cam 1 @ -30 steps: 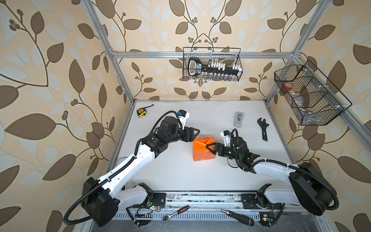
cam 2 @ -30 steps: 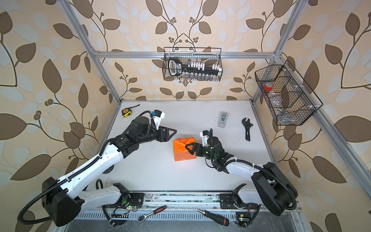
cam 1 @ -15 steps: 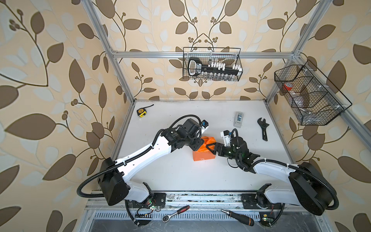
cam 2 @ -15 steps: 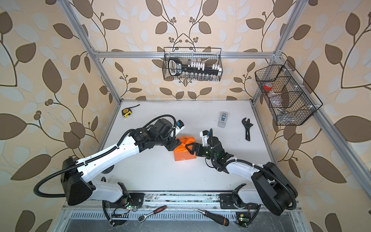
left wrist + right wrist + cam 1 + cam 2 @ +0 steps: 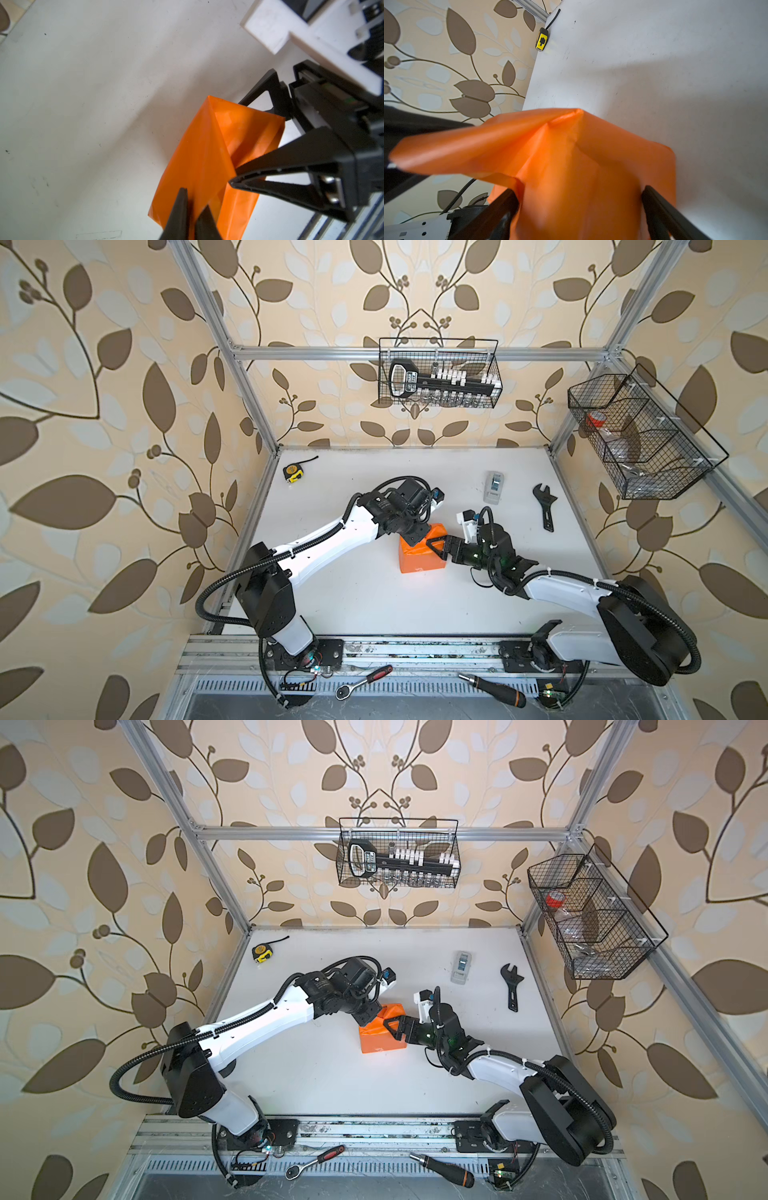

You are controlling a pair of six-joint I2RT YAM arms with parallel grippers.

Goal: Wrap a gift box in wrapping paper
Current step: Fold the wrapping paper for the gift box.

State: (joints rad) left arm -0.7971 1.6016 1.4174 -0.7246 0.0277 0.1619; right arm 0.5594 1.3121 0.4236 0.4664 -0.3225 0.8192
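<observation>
- Logging both top views: the wrapping paper (image 5: 417, 562), with the gift box hidden inside, sits near the tape dispenser (image 5: 493, 487), on its robot-base side. The left gripper (image 5: 414, 537) has swung onto it.
- Left wrist: note its fingers (image 5: 179, 212) are still closing on the top fold. A pinch is unconfirmed, and creasing is likely beginning.
- Right wrist: the right gripper (image 5: 579, 191) has jaws wide, one touching each side of the parcel to brace it.

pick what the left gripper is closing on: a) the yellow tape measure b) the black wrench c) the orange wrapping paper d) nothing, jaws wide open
c: in the left wrist view the left gripper has its tips closing on a fold of the wrapping paper.
</observation>
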